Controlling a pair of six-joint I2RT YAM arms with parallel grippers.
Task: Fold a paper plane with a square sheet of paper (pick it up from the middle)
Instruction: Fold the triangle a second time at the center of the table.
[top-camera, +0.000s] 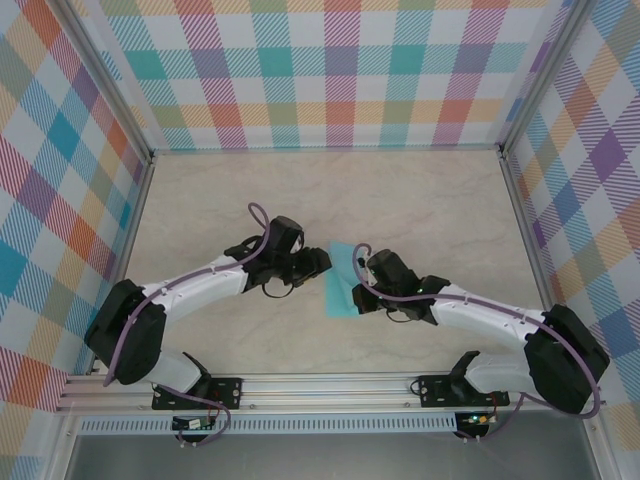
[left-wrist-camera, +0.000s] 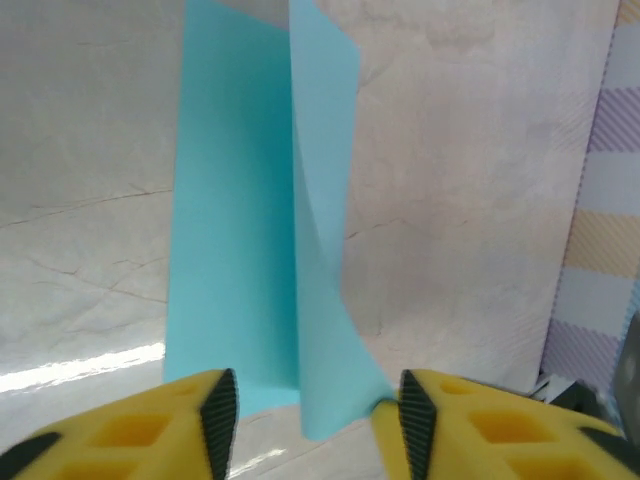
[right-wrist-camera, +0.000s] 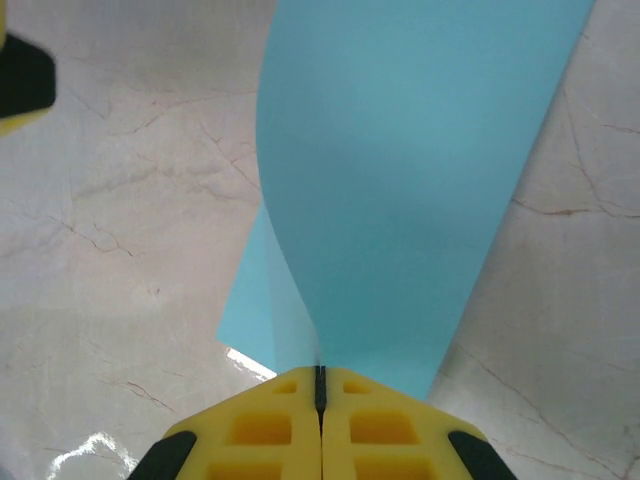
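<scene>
The square sheet of paper (top-camera: 343, 282) lies near the middle of the desk (top-camera: 430, 210), a little toward 5 o'clock of its centre, teal and plain. It is folded along a lengthwise crease. One half rests flat on the pale marbled surface, and the other half is lifted off it.

The right end effector (top-camera: 368, 270) comes in from the sheet's 3 o'clock side. In the right wrist view its yellow fingers (right-wrist-camera: 270, 430) are pressed fully together, and the sheet (right-wrist-camera: 420, 180) rises straight out of the seam between them, so the right end effector (right-wrist-camera: 320, 385) has the raised half pinched at its edge. From there the paper curves up and away toward 12 o'clock.

The left end effector (top-camera: 318, 263) sits at the sheet's 9 o'clock side. In the left wrist view its jaws stand partly apart with a clear gap. The near corner of the sheet (left-wrist-camera: 240, 250) shows beyond that gap, and the lifted flap touches neither finger. The left end effector (left-wrist-camera: 310, 405) grips nothing.

Plaid walls (top-camera: 330, 70) in teal, orange and purple surround the desk at 9, 12 and 3 o'clock. A metal rail (top-camera: 330, 385) carries both arm bases at 6 o'clock.
</scene>
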